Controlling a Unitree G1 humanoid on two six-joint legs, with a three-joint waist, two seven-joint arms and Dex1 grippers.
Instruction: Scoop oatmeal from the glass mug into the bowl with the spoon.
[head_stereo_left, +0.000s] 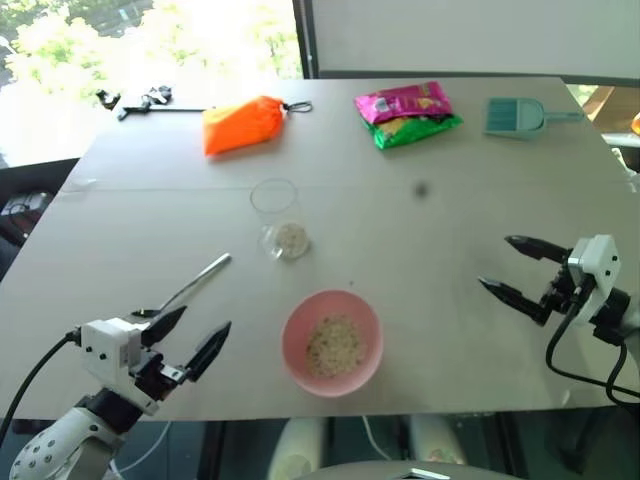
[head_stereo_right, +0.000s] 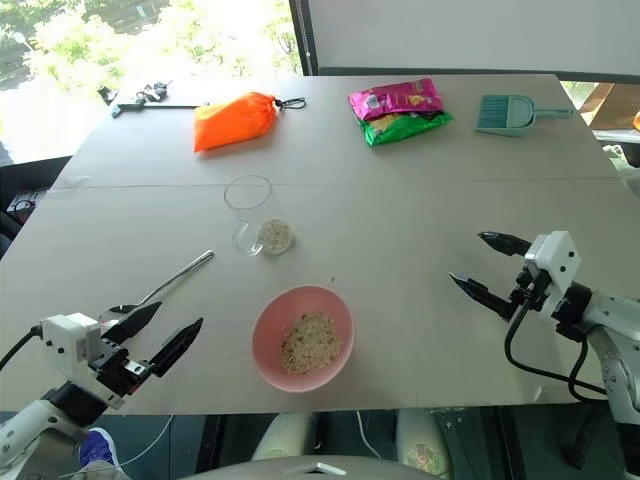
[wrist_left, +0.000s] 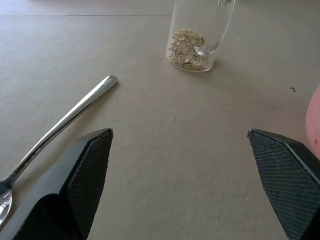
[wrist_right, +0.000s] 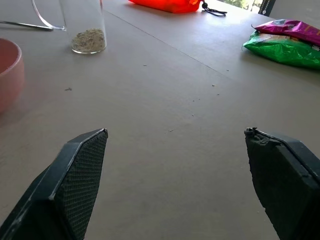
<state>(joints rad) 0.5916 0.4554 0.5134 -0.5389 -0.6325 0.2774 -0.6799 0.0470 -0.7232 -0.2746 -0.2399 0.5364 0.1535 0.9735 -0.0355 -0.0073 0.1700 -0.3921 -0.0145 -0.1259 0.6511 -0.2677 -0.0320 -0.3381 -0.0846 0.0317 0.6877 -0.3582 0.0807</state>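
Hovering left gripper (head_stereo_left: 190, 338): fingers spread, empty
Spoon (head_stereo_left: 185, 288): on table just beside its left finger
Glass mug (head_stereo_left: 279, 220): ahead, oatmeal (head_stereo_left: 290, 238) inside
Pink bowl (head_stereo_left: 332, 341): to its right
Right gripper (head_stereo_left: 512, 265): spread, empty

A wide, matt grey-beige surface (head_stereo_left: 450, 330) is crossed by a faint seam running side to side. Behind its far left corner a large window (head_stereo_left: 150, 35) is seen, strongly lit by daylight, with green foliage outside; it is divided by a dark frame post (head_stereo_left: 305, 38) from a pale, plain wall panel (head_stereo_left: 470, 35). A dark floor is glimpsed past the left edge.
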